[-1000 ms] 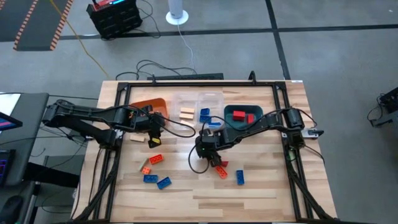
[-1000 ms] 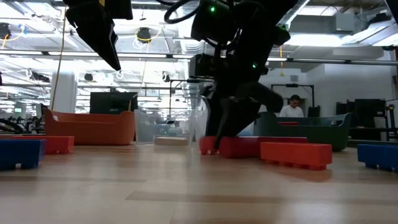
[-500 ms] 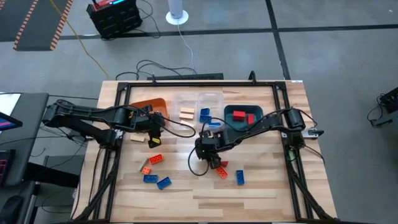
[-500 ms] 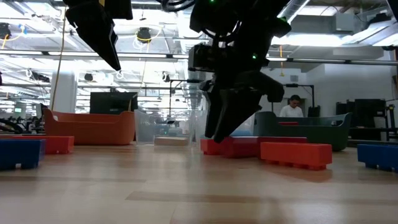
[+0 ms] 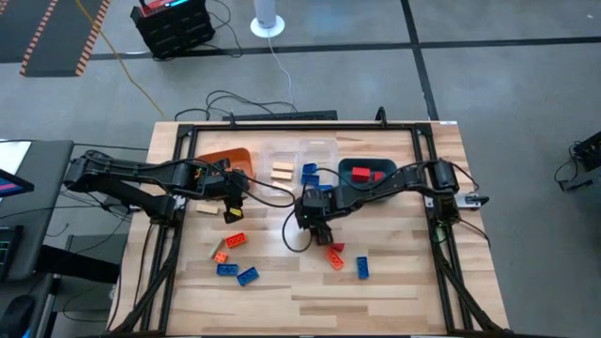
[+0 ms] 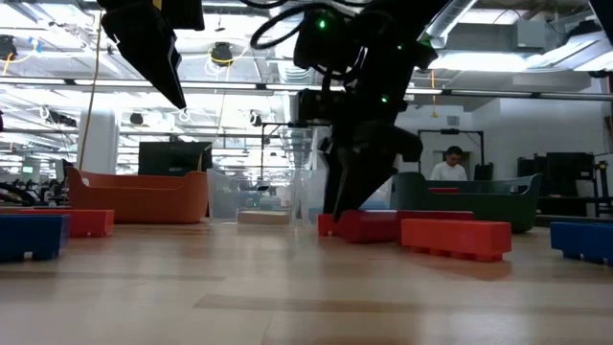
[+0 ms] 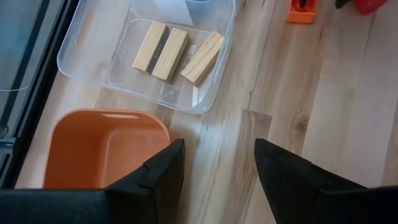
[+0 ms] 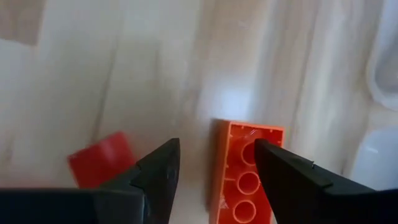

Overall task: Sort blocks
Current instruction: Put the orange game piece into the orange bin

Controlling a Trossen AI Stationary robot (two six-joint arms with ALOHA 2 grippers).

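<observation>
High view: shows the right gripper (image 5: 315,223) at mid-table, just beside a red block (image 5: 335,249) and an orange block (image 5: 334,261). Shows the left gripper (image 5: 232,199) near the orange tray (image 5: 225,158). Counts 3 blue blocks (image 5: 226,269) loose on the table (image 5: 394,282), with more blocks in the clear tray (image 5: 324,150) and the teal tray (image 5: 390,167).

Low view: puts the right gripper (image 6: 345,206) low over the wood, right by the red block (image 6: 369,226). Beyond, takes in a lit hall and a seated person (image 6: 450,165).

Left wrist view: shows the fingers (image 7: 158,177) moderately wide, holding nothing, above the wood beside the orange tray (image 7: 93,149); 3 tan blocks (image 7: 171,53) in the clear tray (image 7: 81,59).

Right wrist view: shows the fingers (image 8: 155,168) parted, gripping nothing. Finds the orange block (image 8: 242,180) hollow side up on the wood, partly behind 1 finger; cannot tell contact. Places the red block (image 8: 99,165) beside the other finger.
</observation>
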